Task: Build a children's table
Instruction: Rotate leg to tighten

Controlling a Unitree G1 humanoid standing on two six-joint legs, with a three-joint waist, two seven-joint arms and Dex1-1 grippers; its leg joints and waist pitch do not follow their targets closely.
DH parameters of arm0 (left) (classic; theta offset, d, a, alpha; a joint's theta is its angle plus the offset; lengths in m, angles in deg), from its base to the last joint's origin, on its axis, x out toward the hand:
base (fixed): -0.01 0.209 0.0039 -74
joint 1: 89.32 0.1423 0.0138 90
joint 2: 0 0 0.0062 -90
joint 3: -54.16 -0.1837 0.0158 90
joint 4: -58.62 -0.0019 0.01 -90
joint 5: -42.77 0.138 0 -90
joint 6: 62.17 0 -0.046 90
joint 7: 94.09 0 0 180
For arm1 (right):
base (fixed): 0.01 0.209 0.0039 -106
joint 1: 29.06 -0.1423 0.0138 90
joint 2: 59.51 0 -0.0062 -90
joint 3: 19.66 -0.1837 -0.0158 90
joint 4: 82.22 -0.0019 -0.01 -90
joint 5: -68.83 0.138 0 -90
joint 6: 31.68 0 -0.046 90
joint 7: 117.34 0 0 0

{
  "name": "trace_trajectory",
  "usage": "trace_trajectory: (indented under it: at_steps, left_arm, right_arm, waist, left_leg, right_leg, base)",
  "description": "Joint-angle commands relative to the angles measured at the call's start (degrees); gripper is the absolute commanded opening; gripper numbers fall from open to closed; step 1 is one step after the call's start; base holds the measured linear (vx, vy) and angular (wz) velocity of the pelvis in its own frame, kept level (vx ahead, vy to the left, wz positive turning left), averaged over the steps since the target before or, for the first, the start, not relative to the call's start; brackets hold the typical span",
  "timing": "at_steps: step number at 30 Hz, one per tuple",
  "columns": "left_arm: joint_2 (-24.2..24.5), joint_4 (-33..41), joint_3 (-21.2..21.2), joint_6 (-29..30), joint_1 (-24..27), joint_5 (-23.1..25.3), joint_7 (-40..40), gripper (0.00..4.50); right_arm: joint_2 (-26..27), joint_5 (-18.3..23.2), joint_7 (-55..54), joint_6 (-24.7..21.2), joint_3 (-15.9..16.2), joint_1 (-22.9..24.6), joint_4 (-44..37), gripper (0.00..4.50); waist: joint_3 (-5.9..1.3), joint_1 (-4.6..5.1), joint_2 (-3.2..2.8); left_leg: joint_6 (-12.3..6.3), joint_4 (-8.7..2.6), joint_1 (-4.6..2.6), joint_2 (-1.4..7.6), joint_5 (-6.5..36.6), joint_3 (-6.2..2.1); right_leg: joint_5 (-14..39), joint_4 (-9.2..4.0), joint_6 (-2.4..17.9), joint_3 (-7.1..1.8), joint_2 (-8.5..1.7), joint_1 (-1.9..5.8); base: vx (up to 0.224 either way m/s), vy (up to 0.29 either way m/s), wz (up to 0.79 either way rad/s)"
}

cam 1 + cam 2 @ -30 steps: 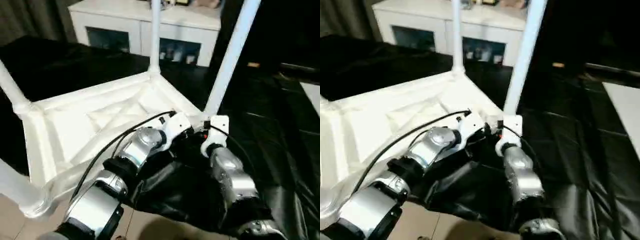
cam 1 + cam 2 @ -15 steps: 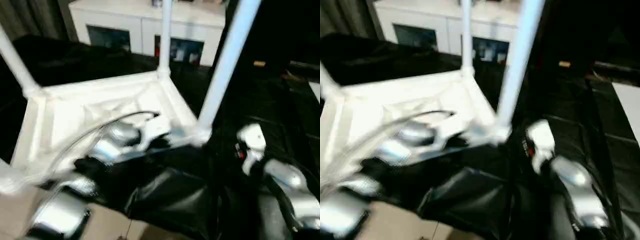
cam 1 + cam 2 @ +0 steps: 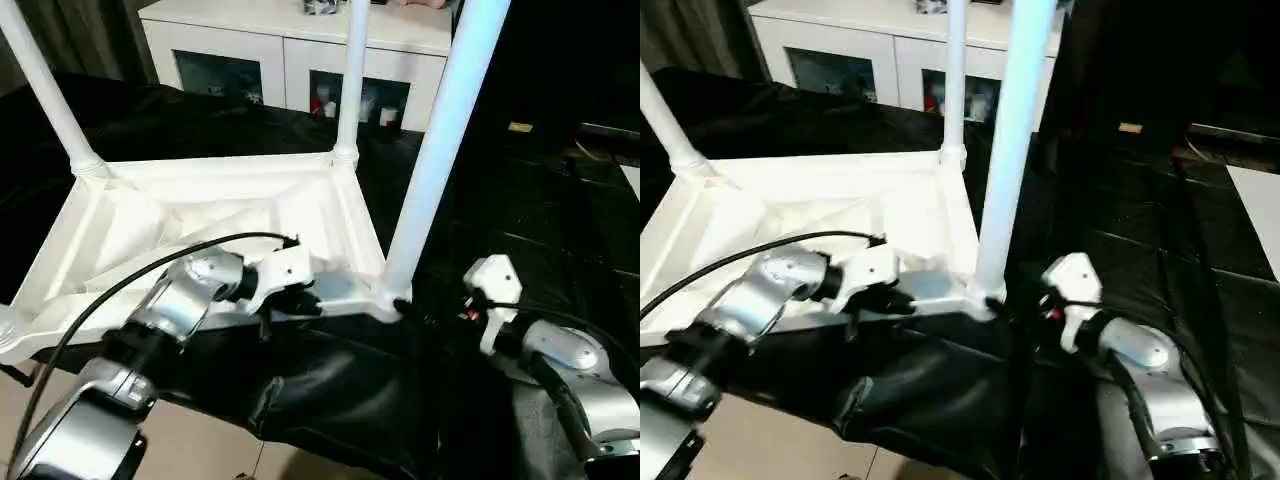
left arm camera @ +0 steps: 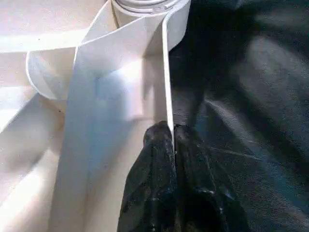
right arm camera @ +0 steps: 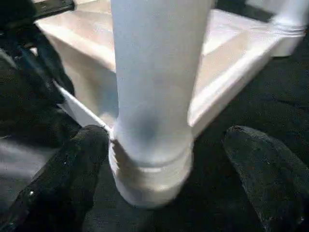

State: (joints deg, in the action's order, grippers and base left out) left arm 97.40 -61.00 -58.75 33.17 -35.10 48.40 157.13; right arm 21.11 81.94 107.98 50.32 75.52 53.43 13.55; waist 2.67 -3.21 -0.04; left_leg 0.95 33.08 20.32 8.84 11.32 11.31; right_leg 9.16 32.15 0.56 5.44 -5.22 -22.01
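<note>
- No readable text, label, brand, number or sign anywhere in these views.
- Children's table point(image 3: 200, 215): plain white plastic, no lettering visible on its ribbed underside or its legs.
- White cabinet point(image 3: 290, 45): items behind its glass doors are too small to read.
- Wrist housing on the right arm: small red mark, not legible.
</note>
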Motion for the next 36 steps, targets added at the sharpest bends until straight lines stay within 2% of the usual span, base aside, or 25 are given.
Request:
trace_trajectory:
  at_steps: [1, 5, 7, 10, 11, 14, 17, 26, 35, 36]
  left_arm:
    - [0.4, 0.2, -2.8, 1.0, 1.8, 0.6, 2.6, 0.0]
    - [0.5, 0.6, -3.2, 1.2, 1.9, 0.8, 2.5, 0.0]
    - [0.6, 1.0, -3.1, 1.5, 2.1, 0.9, 2.4, 0.0]
    - [0.7, 1.4, -3.0, 1.8, 2.2, 1.2, 2.3, 0.0]
    - [0.7, 1.3, -3.0, 1.8, 2.2, 1.3, 2.2, 0.0]
    - [0.9, 1.2, -3.0, 1.9, 2.2, 1.4, 2.1, 0.0]
    - [1.1, 1.2, -3.0, 1.9, 2.3, 1.4, 1.9, 0.0]
    - [1.1, 1.4, -3.1, 2.0, 2.4, 1.6, 1.6, 0.0]
    - [1.3, 1.2, -3.2, 2.0, 2.3, 1.7, 1.6, 0.0]
    - [1.3, 1.2, -3.2, 2.0, 2.3, 1.7, 1.5, 0.0]
  right_arm:
    - [0.1, -0.3, 1.1, 0.3, 0.3, -2.0, 1.6, 4.27]
    - [0.6, -0.3, 1.5, 0.5, 0.6, -4.0, 3.6, 4.27]
    - [0.5, -0.5, 2.3, 0.6, 1.0, -4.4, 3.9, 3.93]
    - [0.3, -0.8, 3.0, 0.7, 1.6, -4.9, 4.5, 3.81]
    - [-0.1, -1.1, 3.8, 0.9, 2.1, -5.0, 4.8, 3.56]
    - [-0.6, -1.4, 4.9, 1.1, 2.6, -5.0, 5.3, 3.44]
    - [-0.8, -1.5, 5.5, 1.2, 2.6, -4.9, 5.5, 3.09]
    - [-1.3, -1.4, 6.7, 1.5, 2.9, -4.8, 6.0, 2.38]
    - [-1.3, -2.2, 6.8, 2.2, 3.3, -5.0, 6.7, 2.17]
    - [-1.0, -1.6, 6.8, 1.7, 3.0, -5.1, 6.8, 2.69]
  waist:
    - [-3.08, -0.13, 0.38]
    - [-3.08, -0.29, 0.36]
    - [-3.09, -0.31, 0.55]
    - [-3.16, -0.38, 0.6]
    - [-3.17, -0.38, 0.55]
    - [-3.19, -0.38, 0.54]
    - [-3.23, -0.39, 0.72]
    - [-3.26, -0.41, 0.65]
    - [-3.29, -0.47, 0.78]
    - [-3.28, -0.45, 0.79]
  left_leg:
    - [-2.06, -4.29, -0.4, 5.13, 13.5, -2.2]
    - [-1.77, -4.22, -0.55, 5.1, 13.3, -2.13]
    - [-1.88, -4.19, -0.47, 5.08, 12.9, -2.09]
    - [-2.17, -4.1, -0.43, 5.11, 12.1, -2.13]
    - [-2.24, -4.06, -0.42, 5.05, 12.0, -2.1]
    - [-2.46, -4.01, -0.45, 5.06, 11.8, -2.08]
    - [-2.54, -3.96, -0.43, 5.03, 11.6, -2.06]
    - [-2.74, -3.89, -0.47, 5.04, 11.3, -2.07]
    - [-2.82, -3.78, -0.44, 4.98, 11.1, -2.07]
    - [-2.82, -3.78, -0.44, 4.99, 11.1, -2.07]
  right_leg:
    - [14.8, -3.03, 13.4, -3.7, -4.96, 2.06]
    - [14.6, -2.93, 13.8, -3.72, -4.98, 2.12]
    - [14.3, -2.88, 13.7, -3.71, -4.94, 2.19]
    - [13.8, -2.75, 13.8, -3.69, -5.03, 2.28]
    - [13.9, -2.77, 13.8, -3.67, -4.99, 2.29]
    - [13.7, -2.74, 13.9, -3.67, -4.96, 2.29]
    - [13.5, -2.68, 14.0, -3.66, -4.94, 2.36]
    - [13.5, -2.61, 14.0, -3.63, -4.91, 2.32]
    - [13.8, -2.57, 14.0, -3.64, -4.96, 2.38]
    - [13.9, -2.57, 13.9, -3.63, -4.92, 2.35]
  base:
    - [0.0, 0.0, 0.0]
    - [0.0, 0.0, 0.0]
    - [0.0, 0.0, 0.0]
    - [0.0, 0.0, 0.0]
    - [0.0, 0.0, 0.0]
    - [0.0, 0.0, 0.0]
    - [0.0, 0.0, 0.0]
    - [0.0, 0.0, 0.0]
    - [0.0, 0.0, 0.0]
    - [0.0, 0.0, 0.0]
